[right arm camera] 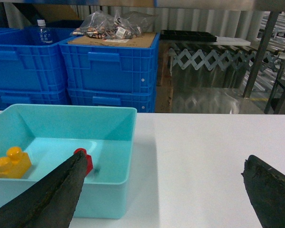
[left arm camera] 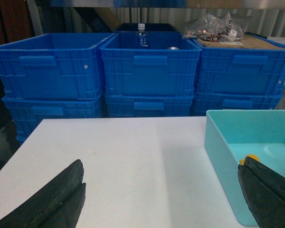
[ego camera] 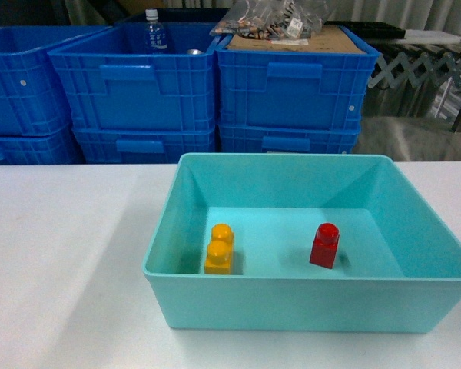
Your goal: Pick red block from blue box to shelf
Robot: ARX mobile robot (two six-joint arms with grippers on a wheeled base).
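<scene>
The red block (ego camera: 324,245) stands upright on the floor of the blue box (ego camera: 415,306), right of centre; in the right wrist view the red block (right arm camera: 87,161) peeks from behind my left finger. My right gripper (right arm camera: 164,183) is open over bare table to the right of the blue box (right arm camera: 114,195), holding nothing. My left gripper (left arm camera: 161,190) is open over bare table to the left of the blue box (left arm camera: 218,156), also holding nothing. Neither gripper shows in the head view. The shelf's underside shows at the top of the wrist views.
A yellow-orange two-stud brick (ego camera: 220,249) lies left in the tub. Stacked dark blue crates (ego camera: 138,84) line the far edge of the white table (ego camera: 61,254); one holds a bottle (ego camera: 155,32), another a cardboard sheet with bags (ego camera: 288,27). A metal lattice (right arm camera: 213,59) stands at the right.
</scene>
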